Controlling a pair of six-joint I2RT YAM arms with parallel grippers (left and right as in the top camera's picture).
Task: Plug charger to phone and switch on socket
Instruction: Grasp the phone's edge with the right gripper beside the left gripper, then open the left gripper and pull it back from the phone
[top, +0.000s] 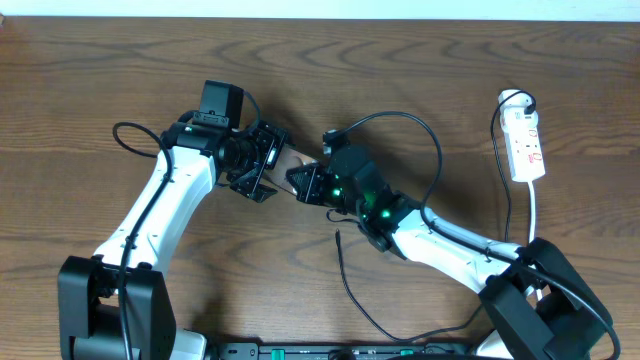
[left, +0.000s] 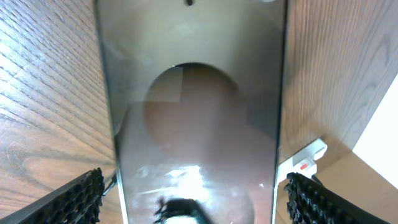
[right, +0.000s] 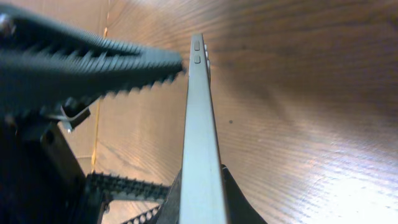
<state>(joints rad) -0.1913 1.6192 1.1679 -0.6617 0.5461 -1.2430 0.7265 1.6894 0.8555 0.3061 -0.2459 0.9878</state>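
Phone (top: 296, 160) is at the middle of the counter (top: 100, 80), between the two arms and mostly hidden from overhead. The left gripper (top: 272, 170) is spread around it: in the left wrist view the screen fills the space between the two ribbed fingers (left: 81, 199), with a thin gap showing on each side. The right gripper (top: 305, 183) meets the phone from the opposite side. Its wrist view shows the phone edge-on, with one toothed finger (right: 112, 62) reaching the face near the side buttons. This gripper is closed. The charger (top: 345, 275) lies loose on the counter near the right arm, its tip apart from the phone. The socket (top: 526, 145) lies well apart, by the right edge.
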